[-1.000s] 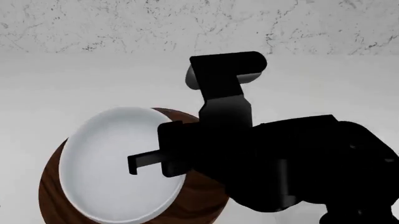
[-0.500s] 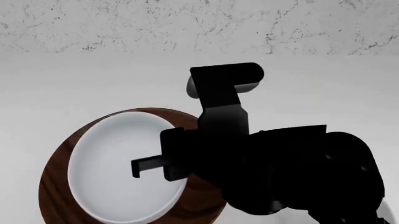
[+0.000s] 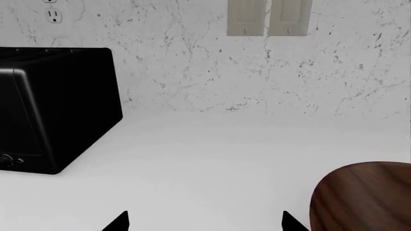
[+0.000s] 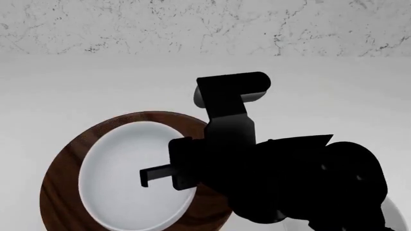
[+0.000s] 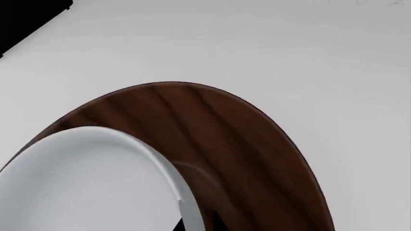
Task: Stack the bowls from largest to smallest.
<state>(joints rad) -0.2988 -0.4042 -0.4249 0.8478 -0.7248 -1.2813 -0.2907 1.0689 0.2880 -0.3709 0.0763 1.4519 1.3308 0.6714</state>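
Note:
A wide dark-brown wood-grain bowl sits on the white counter at the lower left of the head view. A plain white bowl is tilted inside it, within the brown rim. My right gripper is shut on the white bowl's right rim. In the right wrist view that rim runs between the jaws of the right gripper, with the brown bowl behind. My left gripper is open over bare counter with nothing in it, and the brown bowl's outer wall is beside it.
A black toaster stands against the marbled wall, with an outlet above it and switch plates further along. My right arm hides the counter at the lower right, where a pale curved edge shows.
The right gripper has gone down and slightly right with the white bowl. The bowl now lies inside the brown bowl's rim instead of overhanging its left side.

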